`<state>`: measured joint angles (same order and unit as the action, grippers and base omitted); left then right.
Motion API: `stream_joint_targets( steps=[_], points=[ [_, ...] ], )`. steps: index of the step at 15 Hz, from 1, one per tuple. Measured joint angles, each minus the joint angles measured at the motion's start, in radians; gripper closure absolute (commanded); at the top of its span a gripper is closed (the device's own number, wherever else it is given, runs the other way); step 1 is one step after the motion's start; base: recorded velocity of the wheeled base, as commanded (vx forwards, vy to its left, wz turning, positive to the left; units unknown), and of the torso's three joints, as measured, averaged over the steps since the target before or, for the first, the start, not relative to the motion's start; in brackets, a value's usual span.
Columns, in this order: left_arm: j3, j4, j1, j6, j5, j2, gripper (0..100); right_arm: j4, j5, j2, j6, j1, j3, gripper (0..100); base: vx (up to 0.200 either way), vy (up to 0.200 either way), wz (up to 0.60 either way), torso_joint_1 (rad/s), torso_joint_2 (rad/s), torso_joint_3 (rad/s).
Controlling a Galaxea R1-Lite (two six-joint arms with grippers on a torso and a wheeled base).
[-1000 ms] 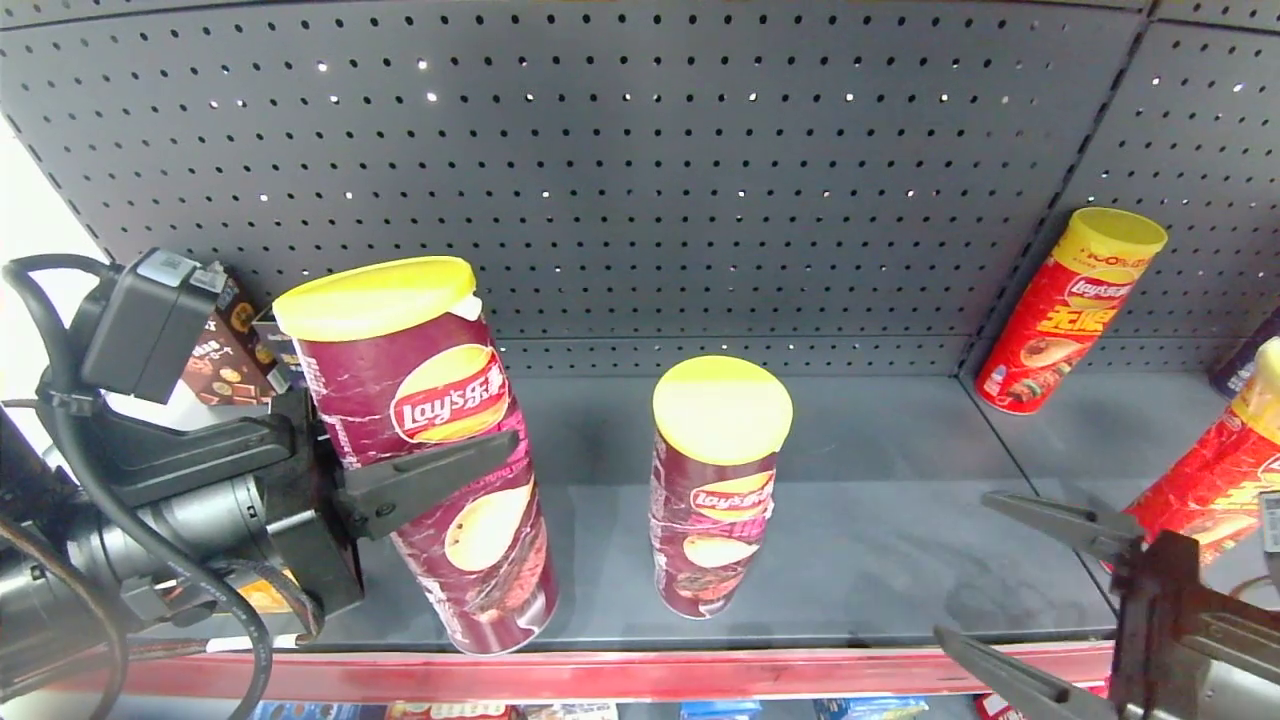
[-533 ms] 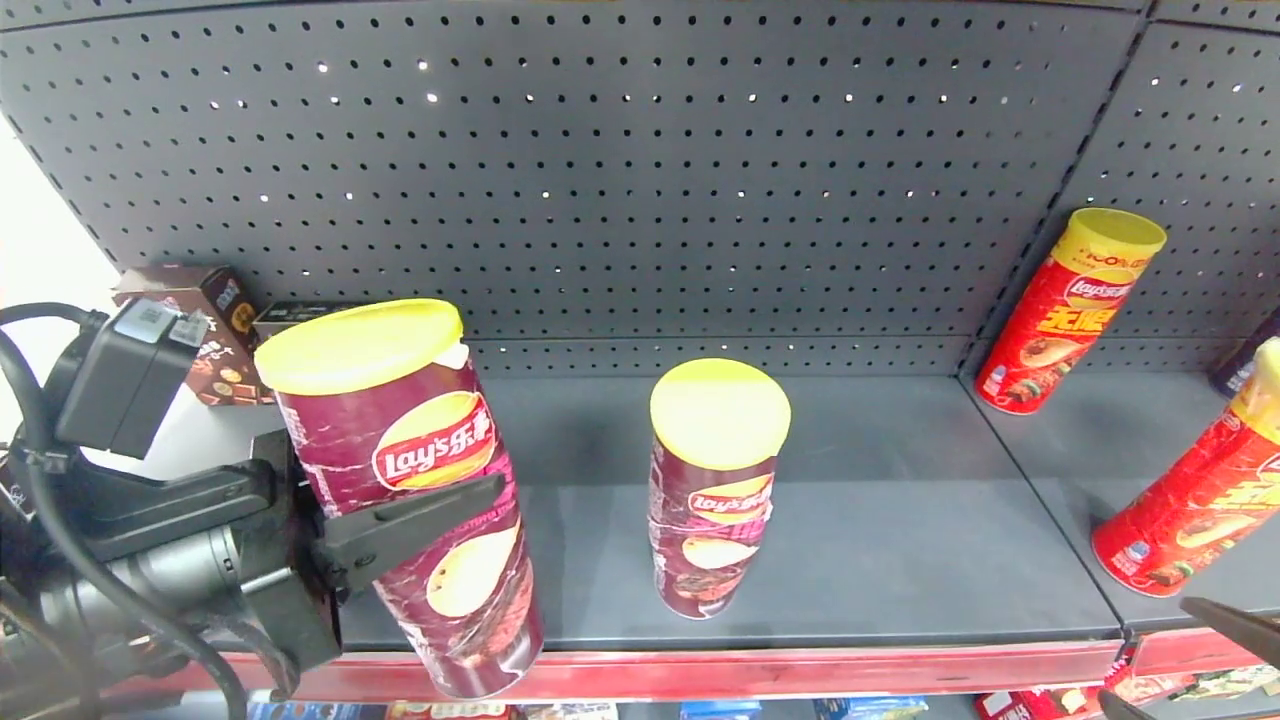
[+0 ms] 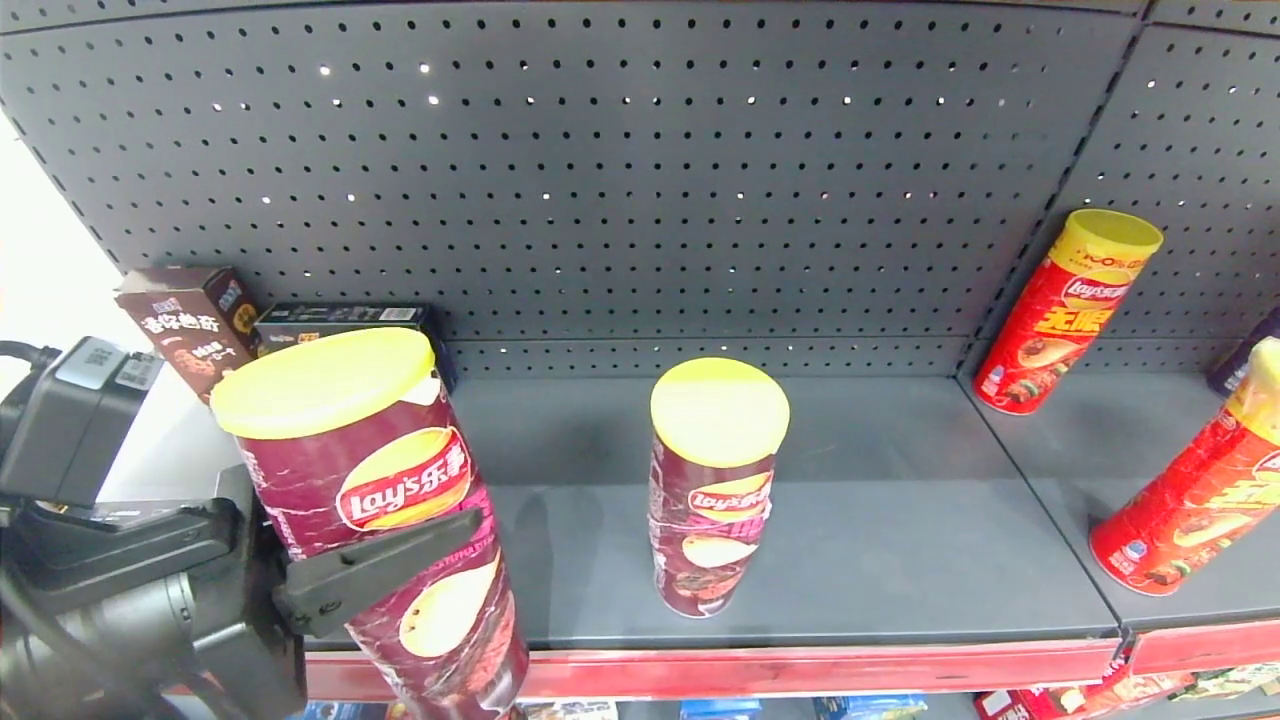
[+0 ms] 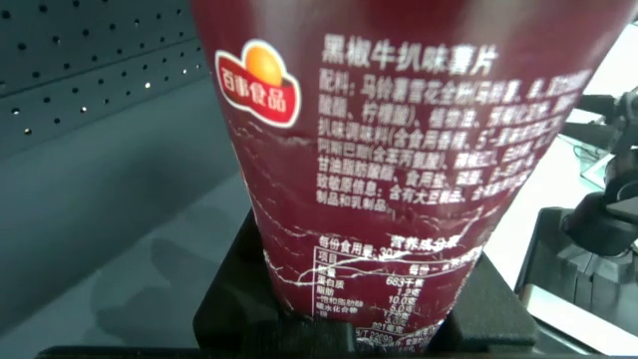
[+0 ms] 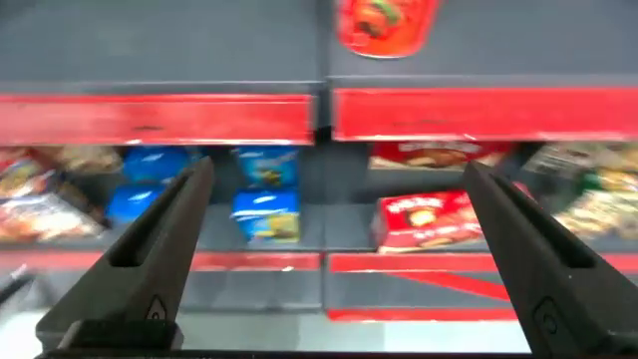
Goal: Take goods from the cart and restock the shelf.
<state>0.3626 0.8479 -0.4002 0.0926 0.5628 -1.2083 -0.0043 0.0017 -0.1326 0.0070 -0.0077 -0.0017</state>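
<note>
Head view: maroon chip can (image 3: 385,480) is held tilted at front edge of shelf (image 3: 880,560), clamped by L gripper (image 3: 430,555). R gripper (image 5: 336,172) is spread wide, w/ nothing held.

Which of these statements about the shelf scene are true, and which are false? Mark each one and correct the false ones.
1. The left gripper grips a maroon can. True.
2. A second maroon can lies on its side on the shelf. False: it stands upright.
3. The right gripper is shut. False: it is open, fingers spread wide.
4. Two red cans are to the right of the maroon ones. True.
5. The gripped can's lid is green. False: it is yellow.
</note>
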Motion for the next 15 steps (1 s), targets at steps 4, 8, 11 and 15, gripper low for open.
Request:
stream_joint_targets(
  steps=[4,8,11,15],
  points=[
    [0.013,-0.002,-0.005,-0.055,0.004,-0.002,100,0.001,0.001,0.1,-0.002,0.006,0.002,0,0.0,0.0,0.0,0.0,0.0,0.0],
    [0.056,-0.014,-0.008,-0.079,0.005,-0.033,100,0.002,0.001,0.124,-0.002,0.008,0.002,0,0.0,0.0,0.0,0.0,0.0,0.0],
    [0.137,-0.013,-0.005,-0.121,-0.038,-0.099,100,0.002,0.001,0.127,-0.003,0.008,0.002,0,0.0,0.0,0.0,0.0,0.0,0.0],
    [0.263,0.011,-0.024,-0.141,-0.168,-0.221,100,0.001,0.001,0.128,-0.002,0.008,0.002,0,0.0,0.0,0.0,0.0,0.0,0.0]
  ],
)
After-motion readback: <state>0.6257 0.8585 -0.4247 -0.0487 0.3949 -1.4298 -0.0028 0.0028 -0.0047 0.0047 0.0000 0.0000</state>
